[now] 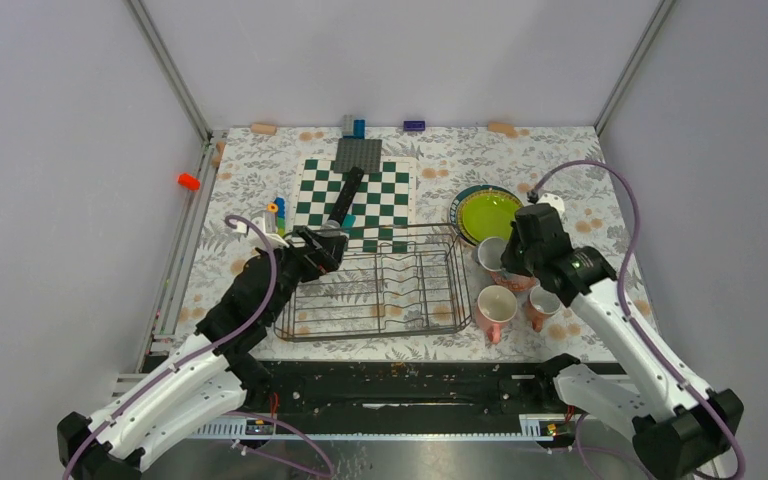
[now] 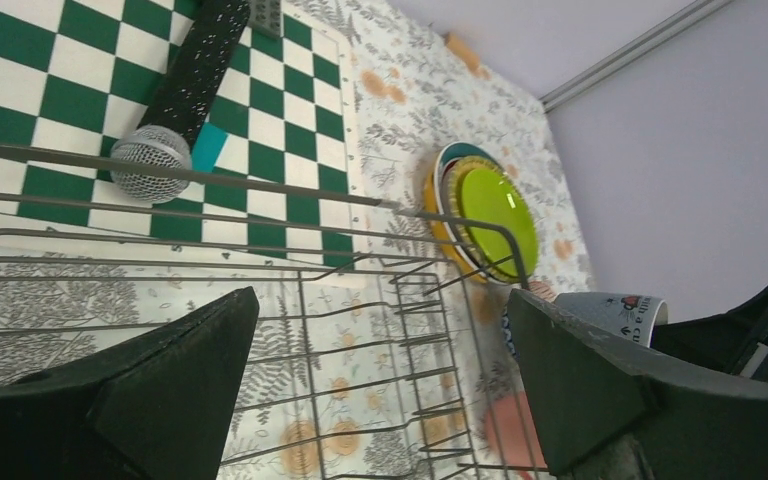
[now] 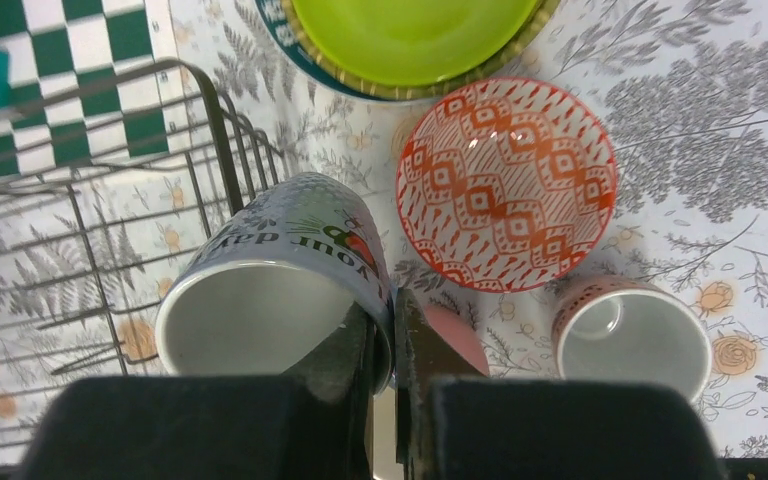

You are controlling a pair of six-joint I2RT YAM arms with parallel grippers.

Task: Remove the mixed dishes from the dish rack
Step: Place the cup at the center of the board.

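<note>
**Top view.** Your left claw [image 1: 328, 246] hangs over the upper left corner of the dish rack [image 1: 375, 290], which sits at centre frame. The checkered board [image 1: 392, 200] lies just above the rack, with a microphone [image 1: 345, 198] lying on it.

**Left wrist view.** You see this claw's jaws standing wide apart, with nothing between them and the rack wires below.

**Right wrist view.** Your right claw [image 3: 388, 335], at lower centre, is pinched together on the rim of the grey cup [image 3: 280, 280]. One finger is inside the mouth and the other is against the outer wall. The cup is tipped with its mouth towards the camera, just beside the rack's right edge. Whether it touches the table cannot be told.

To the upper right of the cup, the patterned bowl [image 3: 507, 180] sits upright on the table. Just above it is the stack of plates [image 1: 487, 213], with the lime-green plate [image 3: 410, 35] on top. The small mug [image 3: 632, 340] stands at lower right. In the top view, the pink mug [image 1: 495, 308] stands by the rack's lower right corner.
</note>
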